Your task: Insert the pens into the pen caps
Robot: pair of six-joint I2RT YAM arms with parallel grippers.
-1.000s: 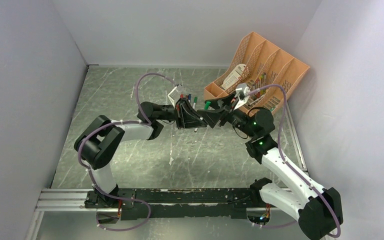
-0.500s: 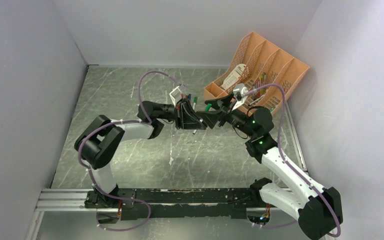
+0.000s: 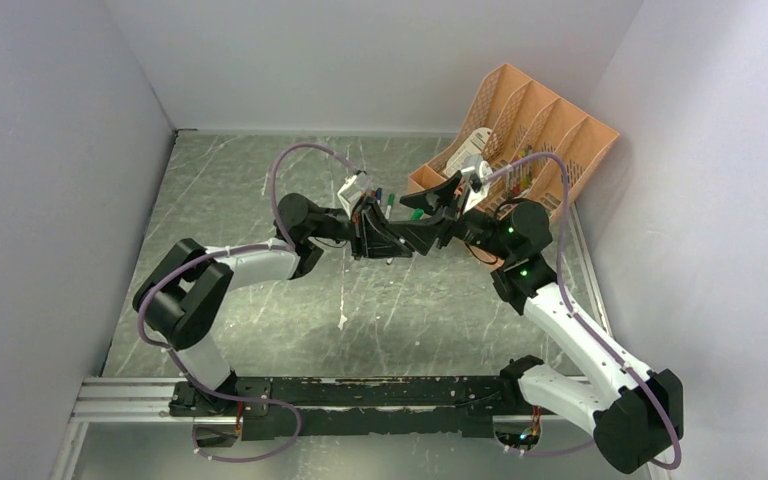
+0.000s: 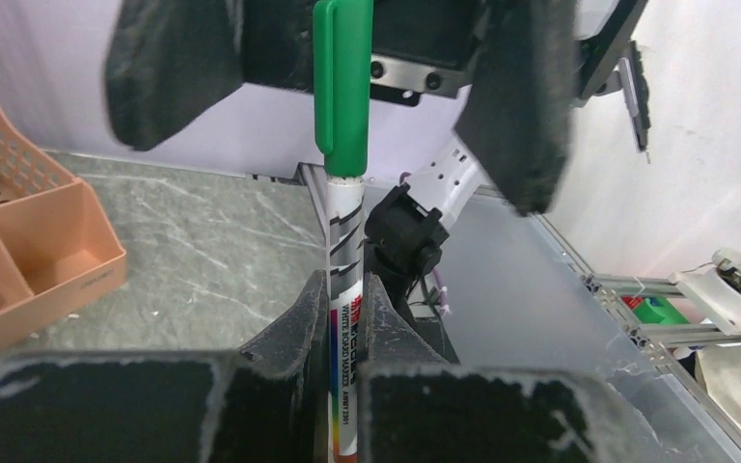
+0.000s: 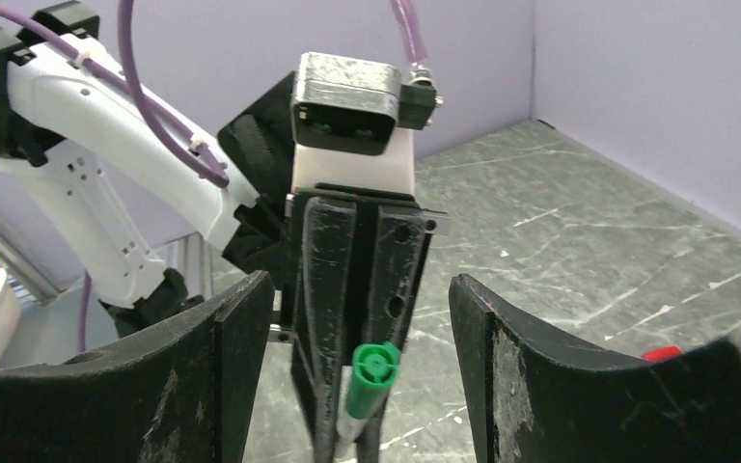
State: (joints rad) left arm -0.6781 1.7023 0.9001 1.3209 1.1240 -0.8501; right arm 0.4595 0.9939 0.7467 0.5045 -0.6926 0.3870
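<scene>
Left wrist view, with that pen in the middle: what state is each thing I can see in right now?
whiteboard marker: clamped in the left tool, off the table
green cap: seated on the marker's end, nothing gripping it
left tool: shut on the marker barrel
right tool: open, fingers spread either side of the cap, not touching
orange organiser: standing in the far right corner, items in its slots

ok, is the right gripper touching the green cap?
Apart. Left wrist view: right gripper open, clear gap either side of the green cap; left gripper holds the pen.
</scene>
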